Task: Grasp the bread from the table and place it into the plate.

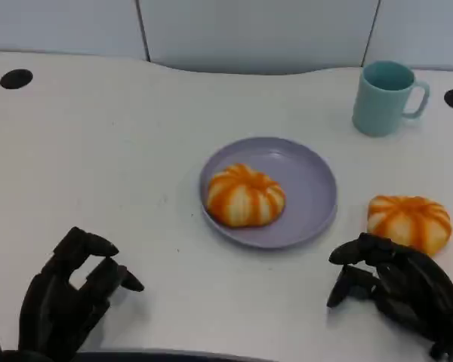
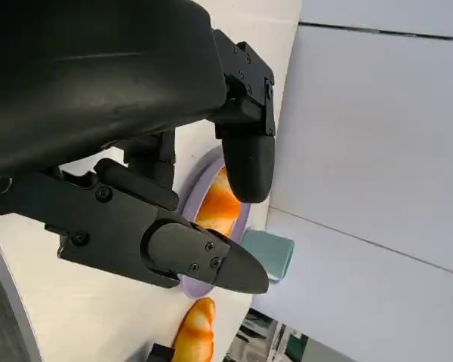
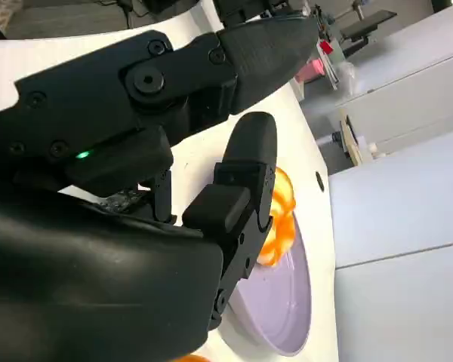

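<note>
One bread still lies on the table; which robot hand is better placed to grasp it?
The right robot hand. It sits next to the bread on the table, empty, fingers apart. The left robot hand is far across, beyond the plate.

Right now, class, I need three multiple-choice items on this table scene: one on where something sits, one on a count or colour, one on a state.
1. Where is the bread roll that is off the plate?
A. on the table beside the plate, just ahead of the right hand
B. inside the mug
C. under the left hand

2. How many orange-striped rolls are on view?
A. one
B. two
C. four

3. What are the hands holding?
A. each holds a roll
B. the left holds the mug
C. nothing

Answers:
1 A: the loose roll lies on the white table, apart from the purple plate, by the right hand.
2 B: a second roll sits on the plate.
3 C: the left hand and the right hand show nothing in their fingers; the teal mug stands alone.
</note>
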